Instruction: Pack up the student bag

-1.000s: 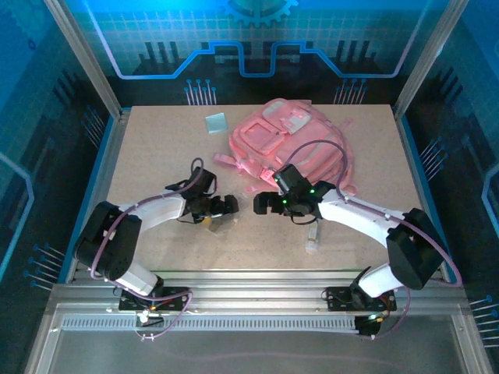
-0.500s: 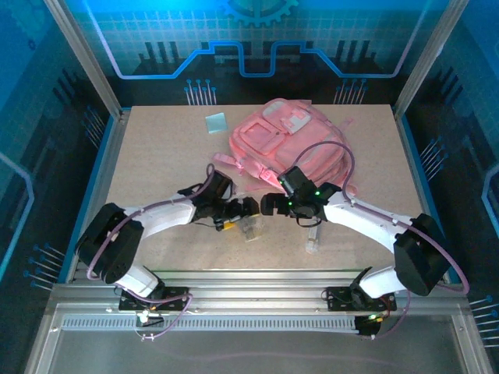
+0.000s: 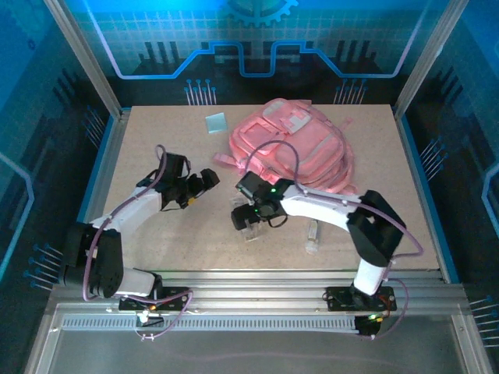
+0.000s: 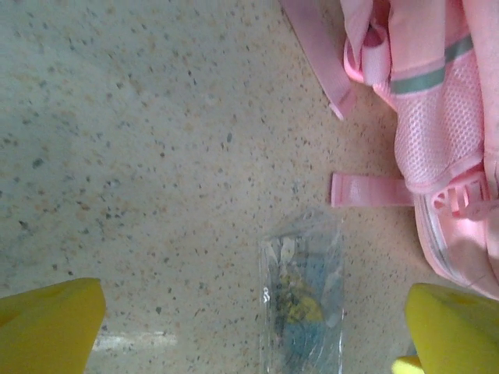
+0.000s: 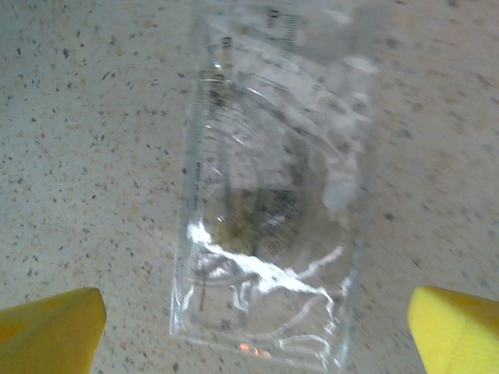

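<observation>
Though top blurs clear packet (image 3: 251, 232) near student bag (image 3: 296, 148) | right wrist: ruler markings (image 5: 204, 132)

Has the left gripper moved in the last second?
Yes. The left gripper has pulled leftward and toward the far edge, ending nearer the small blue square.

Open tabletop (image 3: 152, 136) far left; student bag (image 3: 300, 148) blocks far right; clear packet (image 5: 273, 195) lies flat under right end effector (image 5: 251, 331).

Cloth student bag (image 3: 300, 148); glossy plastic pouch (image 5: 273, 210); matt speckled tabletop (image 4: 140, 140)
</observation>
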Controlling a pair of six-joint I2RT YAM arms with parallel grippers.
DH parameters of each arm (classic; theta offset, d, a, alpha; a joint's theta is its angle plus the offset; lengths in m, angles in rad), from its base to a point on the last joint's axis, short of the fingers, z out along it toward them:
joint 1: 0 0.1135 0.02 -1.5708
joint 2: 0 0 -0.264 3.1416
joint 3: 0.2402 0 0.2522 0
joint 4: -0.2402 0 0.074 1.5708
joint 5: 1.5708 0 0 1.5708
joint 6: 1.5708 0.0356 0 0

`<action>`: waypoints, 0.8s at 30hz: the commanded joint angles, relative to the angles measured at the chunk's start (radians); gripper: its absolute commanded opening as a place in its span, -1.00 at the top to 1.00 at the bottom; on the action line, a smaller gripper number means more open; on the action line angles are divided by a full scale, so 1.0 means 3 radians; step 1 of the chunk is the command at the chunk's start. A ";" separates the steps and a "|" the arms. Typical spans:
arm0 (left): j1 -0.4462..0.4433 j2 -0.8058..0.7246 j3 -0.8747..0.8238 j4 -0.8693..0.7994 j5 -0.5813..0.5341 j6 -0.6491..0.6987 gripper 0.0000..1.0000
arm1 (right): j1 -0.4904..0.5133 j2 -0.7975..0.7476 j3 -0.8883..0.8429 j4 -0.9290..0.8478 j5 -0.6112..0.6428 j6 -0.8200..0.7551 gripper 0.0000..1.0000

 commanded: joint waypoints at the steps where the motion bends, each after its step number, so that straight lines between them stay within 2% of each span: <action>1: 0.0065 0.0028 0.0068 0.0124 0.0090 0.0051 -0.98 | 0.0100 0.0338 0.0304 -0.0383 0.0152 -0.0337 -1.00; 8: 0.0091 0.0058 0.0015 0.0093 0.0187 0.0110 -0.98 | 0.0179 0.0763 0.0650 -0.0686 0.0609 -0.0362 -1.00; 19: 0.0104 0.0065 0.0062 0.0093 0.0175 0.0098 -0.98 | 0.0210 0.1033 0.0636 -0.0544 0.0384 -0.0313 -0.99; 24: 0.0106 0.0080 0.0080 0.0093 0.0175 0.0089 -0.98 | 0.0210 0.1003 0.0580 -0.0502 0.0353 -0.0287 -0.71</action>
